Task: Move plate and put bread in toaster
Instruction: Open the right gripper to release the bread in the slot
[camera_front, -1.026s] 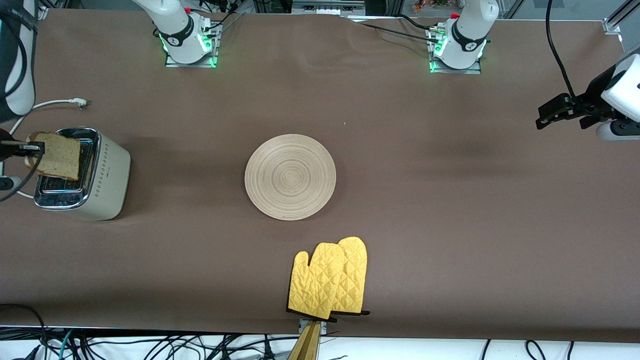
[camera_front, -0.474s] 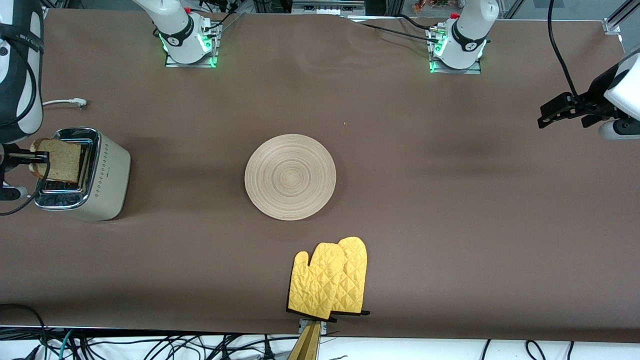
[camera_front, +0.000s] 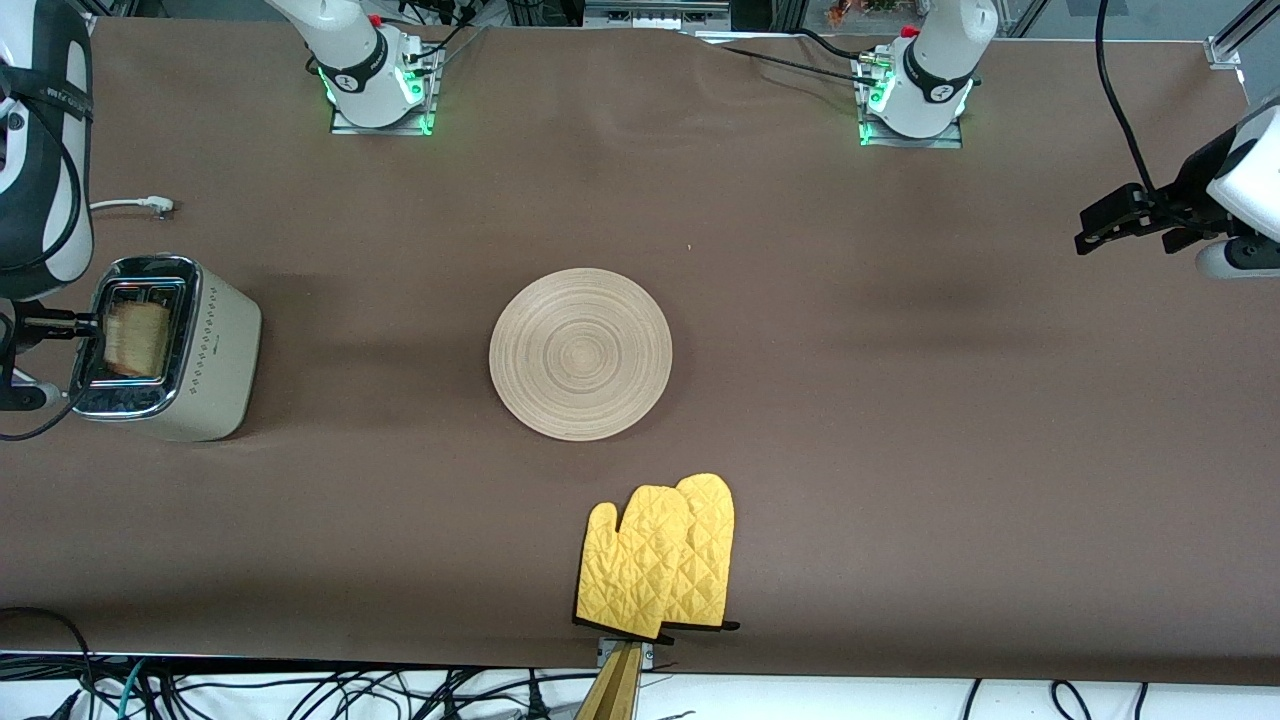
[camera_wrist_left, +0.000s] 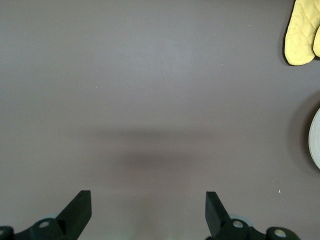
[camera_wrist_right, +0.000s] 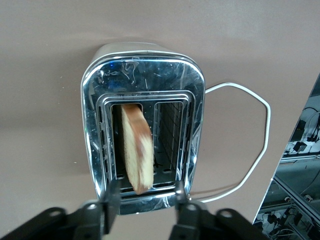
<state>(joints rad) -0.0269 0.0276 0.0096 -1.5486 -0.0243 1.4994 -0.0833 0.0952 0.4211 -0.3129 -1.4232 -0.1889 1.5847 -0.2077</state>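
Bread (camera_wrist_right: 136, 147) sits in one slot of the toaster (camera_front: 215, 350). Right gripper (camera_wrist_right: 145, 200), fingers spread, hovers over it; left gripper (camera_wrist_left: 147, 212) waits open.

We see the bread (camera_front: 133, 338) only as a blurred smear in the toaster (camera_front: 165, 345) at the middle left of the front view; its lower part is hidden in a slot, and in the right wrist view its edge (camera_wrist_right: 136, 148) is blurred too. The right gripper (camera_front: 45, 323) is cut off by the left frame edge. The plate (camera_wrist_left: 315, 139) shows only as a pale sliver at the right edge of the left wrist view, where the oven mitts (camera_wrist_left: 303, 31) are cropped at the upper right corner. The left gripper (camera_wrist_left: 148, 210) shows only its fingertips at the bottom edge.
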